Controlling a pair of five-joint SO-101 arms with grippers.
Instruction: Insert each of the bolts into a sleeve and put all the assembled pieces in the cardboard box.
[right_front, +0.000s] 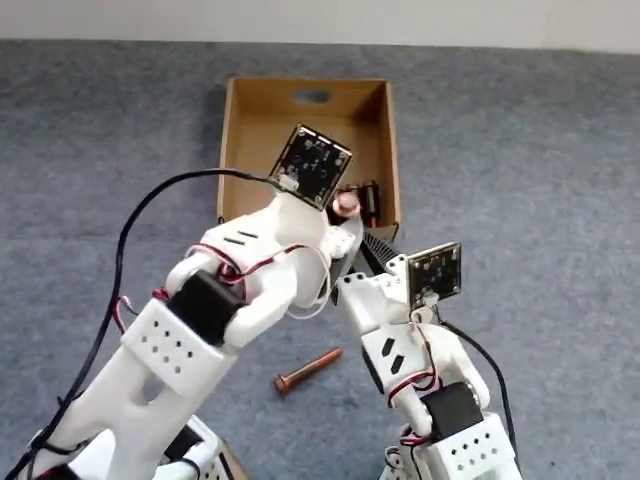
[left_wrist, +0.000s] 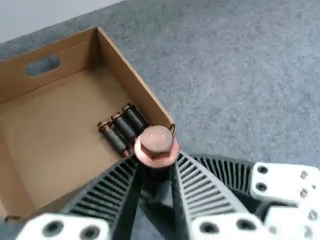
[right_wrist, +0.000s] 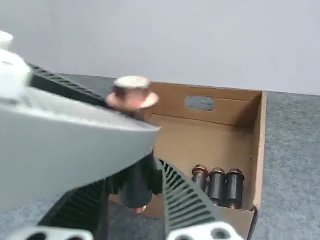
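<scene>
A copper-headed bolt (left_wrist: 156, 144) is held upright in a black sleeve (right_wrist: 134, 184), above the near right corner of the cardboard box (right_front: 232, 150). My left gripper (left_wrist: 156, 169) is opening around this piece right under the bolt head (right_front: 346, 205). My right gripper (right_wrist: 135, 186) is shut on the sleeve lower down, and the bolt's tip pokes out below. In the high view the right gripper (right_front: 350, 262) stands just in front of the left gripper (right_front: 344, 228). Three assembled pieces (left_wrist: 122, 131) lie side by side in the box's near right corner. A loose bolt (right_front: 307, 369) lies on the carpet between the arms.
The box (left_wrist: 135, 75) is open on top, with a hand slot in its far wall (right_wrist: 200, 103). Most of its floor (right_wrist: 195, 145) is bare. Grey carpet (right_front: 540, 160) surrounds everything. A black cable (right_front: 130, 230) loops off the left arm.
</scene>
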